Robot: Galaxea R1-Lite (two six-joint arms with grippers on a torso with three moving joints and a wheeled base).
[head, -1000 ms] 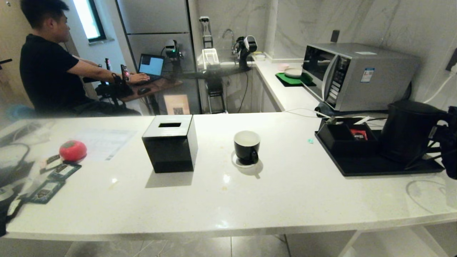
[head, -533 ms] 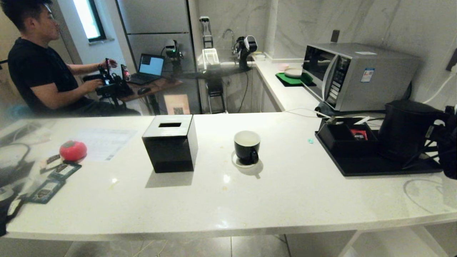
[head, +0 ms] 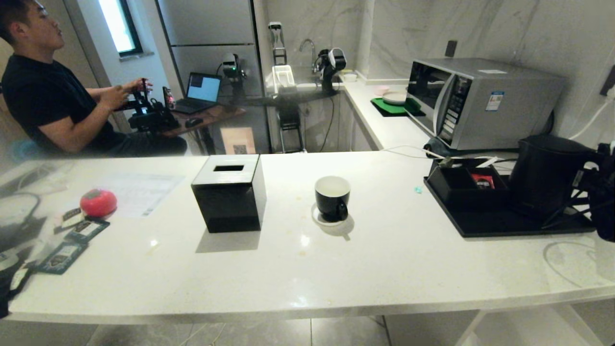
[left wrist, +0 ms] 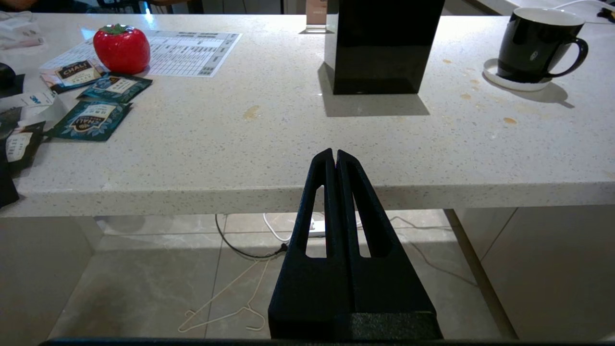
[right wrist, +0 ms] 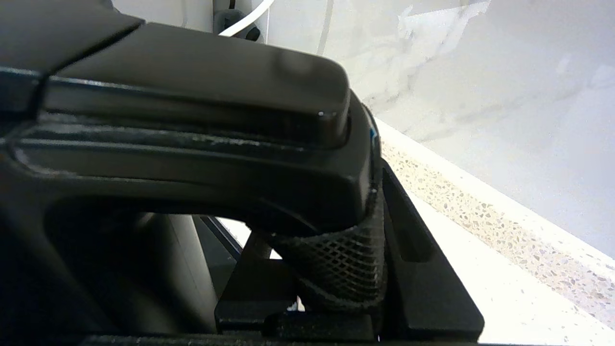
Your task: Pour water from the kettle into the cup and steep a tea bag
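The matte black kettle (head: 545, 175) stands at the right end of a black tray (head: 499, 223). My right gripper (head: 588, 185) reaches in from the right edge. It is shut on the kettle's loop handle (right wrist: 336, 269), with one finger on each side of the textured grip. The black cup (head: 332, 198), white inside, sits on a white coaster at the counter's middle, also seen as the cup (left wrist: 535, 45). A tiny green square (head: 417, 190) lies between cup and tray; the tea bag itself I cannot make out. My left gripper (left wrist: 334, 154) is parked shut, low before the counter's front edge.
A black tissue box (head: 229, 194) stands left of the cup. A red tomato-shaped object (head: 98, 202) and teal sachets (head: 86, 229) lie at the far left. A black organiser (head: 463, 185) with a red packet shares the tray. A microwave (head: 480, 101) stands behind. A person sits at the back left.
The person at the back left has taken the hands off the laptop and leaned away to the left. Neither arm has visibly moved, and the kettle stays at the tray.
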